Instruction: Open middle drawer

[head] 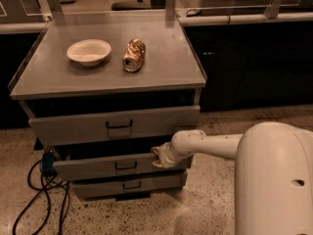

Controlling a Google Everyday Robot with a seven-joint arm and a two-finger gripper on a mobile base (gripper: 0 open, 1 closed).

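The middle drawer is a grey metal front with a small black bracket handle, second from the top in the grey cabinet. It stands a little out from the cabinet, with a dark gap above it. My gripper is at the end of the white arm, which reaches in from the right. The gripper sits at the drawer's top edge, right of the handle and touching or just over the front panel.
The taller top drawer is above and the narrow bottom drawer is below. A white bowl and a crushed can lie on the cabinet top. Black cables run over the floor at the left. Dark counters stand behind.
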